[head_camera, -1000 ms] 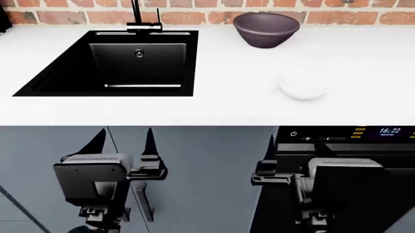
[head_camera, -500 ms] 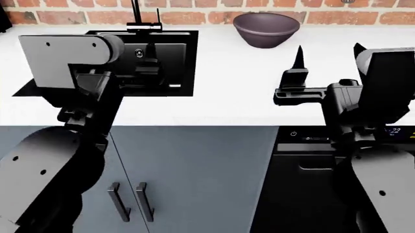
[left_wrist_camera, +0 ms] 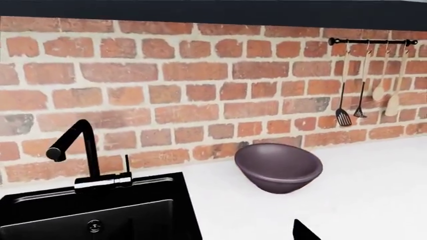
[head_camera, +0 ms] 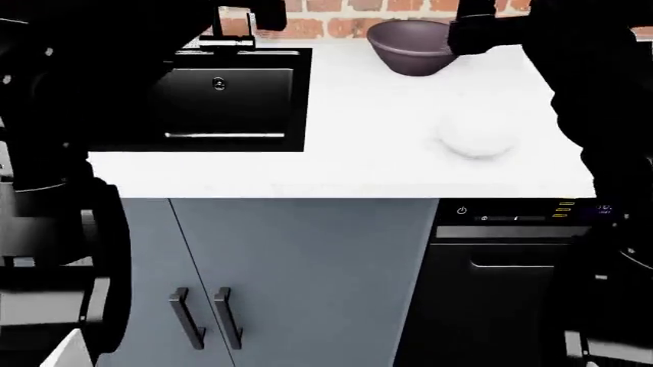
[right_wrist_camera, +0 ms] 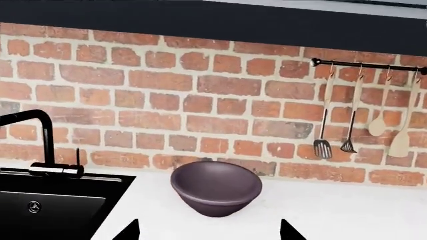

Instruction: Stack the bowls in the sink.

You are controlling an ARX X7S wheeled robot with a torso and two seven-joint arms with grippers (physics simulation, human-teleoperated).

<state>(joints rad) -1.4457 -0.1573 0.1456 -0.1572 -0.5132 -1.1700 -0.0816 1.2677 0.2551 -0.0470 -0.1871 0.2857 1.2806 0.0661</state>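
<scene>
The dark purple-brown bowl (head_camera: 414, 46) stands upright at the back of the white counter, to the right of the sink (head_camera: 219, 99). The small white bowl (head_camera: 476, 138) lies on the counter nearer the front edge, apart from the dark one. My right gripper (right_wrist_camera: 210, 235) is open and empty, its two fingertips (right_wrist_camera: 130, 231) wide apart, still well away from the dark bowl (right_wrist_camera: 217, 187). Of my left gripper (left_wrist_camera: 213, 237) both fingertips show, wide apart, one against the sink (left_wrist_camera: 100, 215) and one against the counter; it holds nothing.
A black faucet (left_wrist_camera: 73, 150) rises behind the sink against the brick wall. A rail of hanging utensils (right_wrist_camera: 360, 65) runs along the wall at the right. Below the counter are grey cabinet doors (head_camera: 306, 275) and a dishwasher panel (head_camera: 510, 210).
Both arms have risen from below the counter edge to above it and reached toward the back wall. They now fill the left and right of the head view. Neither bowl has moved.
</scene>
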